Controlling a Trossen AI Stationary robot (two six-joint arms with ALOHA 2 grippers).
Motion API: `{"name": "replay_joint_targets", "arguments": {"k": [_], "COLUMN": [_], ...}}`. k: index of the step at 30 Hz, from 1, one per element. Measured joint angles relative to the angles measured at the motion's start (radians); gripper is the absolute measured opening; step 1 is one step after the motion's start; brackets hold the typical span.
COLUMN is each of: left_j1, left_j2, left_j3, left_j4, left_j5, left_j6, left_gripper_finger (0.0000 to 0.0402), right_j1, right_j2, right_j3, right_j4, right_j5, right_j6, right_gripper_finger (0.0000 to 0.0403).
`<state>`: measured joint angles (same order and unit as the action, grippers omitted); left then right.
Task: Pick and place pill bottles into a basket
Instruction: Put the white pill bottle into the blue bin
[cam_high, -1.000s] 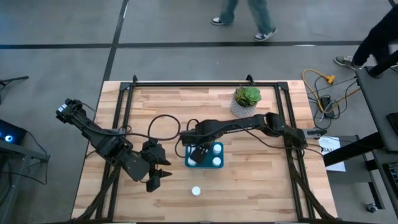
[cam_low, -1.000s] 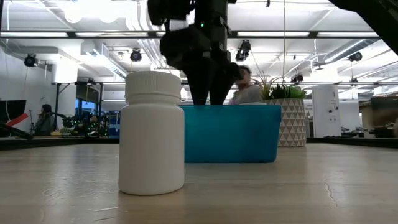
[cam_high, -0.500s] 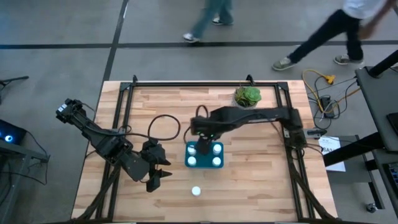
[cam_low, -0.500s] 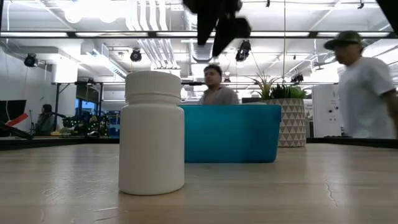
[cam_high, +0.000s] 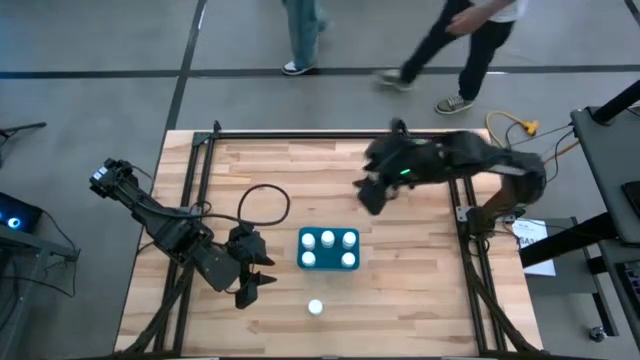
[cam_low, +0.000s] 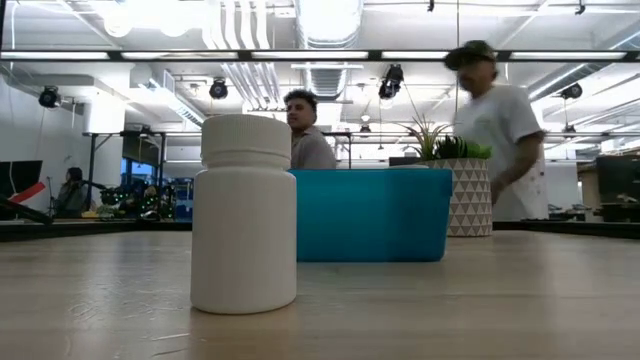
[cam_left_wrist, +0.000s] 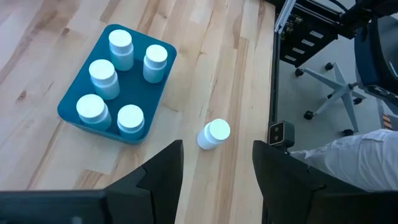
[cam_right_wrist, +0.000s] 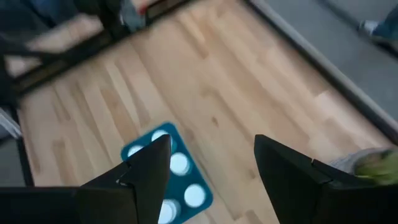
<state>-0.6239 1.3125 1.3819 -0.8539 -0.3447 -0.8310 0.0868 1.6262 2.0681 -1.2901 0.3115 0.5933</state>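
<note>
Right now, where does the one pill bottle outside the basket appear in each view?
High view: loose bottle, near the front edge, in front of the basket.
Low view: large in the foreground, left of the basket.
Left wrist view: centre, beside the basket.
Right wrist view: not in it.
Shared landmark: the teal basket.

An open lab hall: exposed ceiling ducts (cam_low: 330, 30), concrete floor (cam_high: 90, 90), passing people (cam_low: 495, 130).

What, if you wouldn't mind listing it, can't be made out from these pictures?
- Low view: the lone pill bottle stands in front of the basket, whose wall hides the bottles inside.
- Low view: neither arm shows.
- High view: the right gripper is blurred, and the plant pot is hidden beneath that arm.
- Right wrist view: the basket's bottles are blurred, some behind the fingers.
</note>
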Motion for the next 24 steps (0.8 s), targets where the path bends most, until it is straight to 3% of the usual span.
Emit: {"name": "replay_joint_targets", "arguments": {"k": [12,24], "left_j1": [0.0,0.0], "left_j2": [0.0,0.026], "left_j3": [0.0,0.0], "left_j4": [0.013,0.16], "left_j5": [-0.001,-0.004], "left_j6": [0.0,0.0], "left_gripper_finger": [0.0176,0.0176], "right_j1": [0.043,0.175], "right_j2": [-0.279,-0.376], "right_j3": [-0.015,-0.023], "right_j4": [0.075,0.074], "right_j5": [0.007,0.006], "right_j6": [-0.133,-0.172], "right_gripper_finger": [0.0175,0.0087]}}
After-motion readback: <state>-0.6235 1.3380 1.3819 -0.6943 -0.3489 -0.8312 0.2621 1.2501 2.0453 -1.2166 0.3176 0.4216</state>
